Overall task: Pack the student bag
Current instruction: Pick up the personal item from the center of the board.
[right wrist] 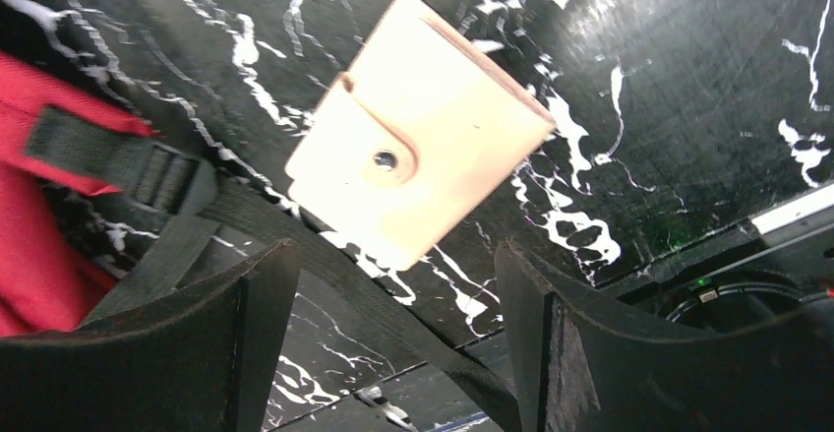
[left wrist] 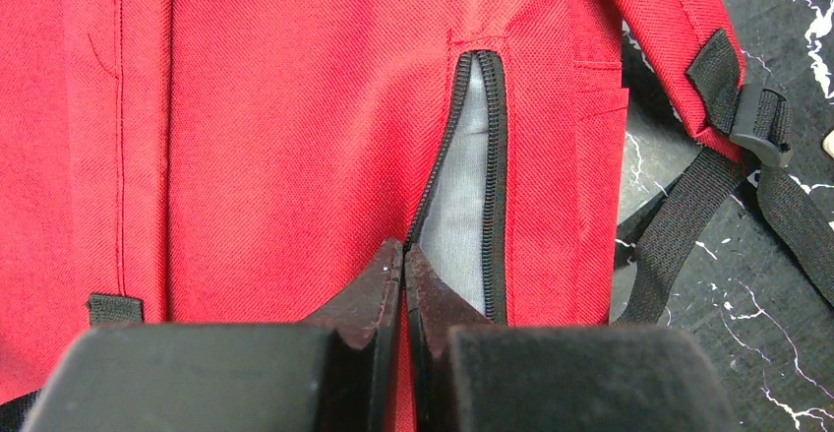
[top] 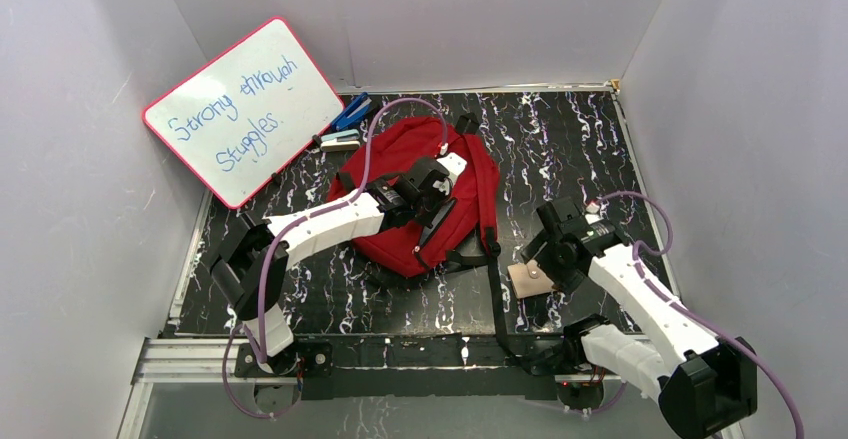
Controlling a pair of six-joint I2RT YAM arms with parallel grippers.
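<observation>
The student bag (top: 400, 144) lies flat in the middle of the black marbled table, red with black straps. Its front pocket zipper (left wrist: 472, 176) stands partly open and shows grey lining. My left gripper (left wrist: 404, 247) rests on the bag (left wrist: 295, 107), with its tips pressed together on the left edge of that zipper opening. My right gripper (right wrist: 393, 255) hovers open just over a small beige wallet (right wrist: 418, 147) that lies on the table right of the bag. One of the bag's black straps (right wrist: 325, 275) runs past the left side of the wallet and between the open fingers.
A whiteboard (top: 240, 109) with a pink frame leans against the back left wall. A blue clip-like item (top: 350, 114) and a marker (top: 338, 141) lie beside it. A strap buckle (left wrist: 759, 122) sits at the bag's right side. Grey walls enclose the table.
</observation>
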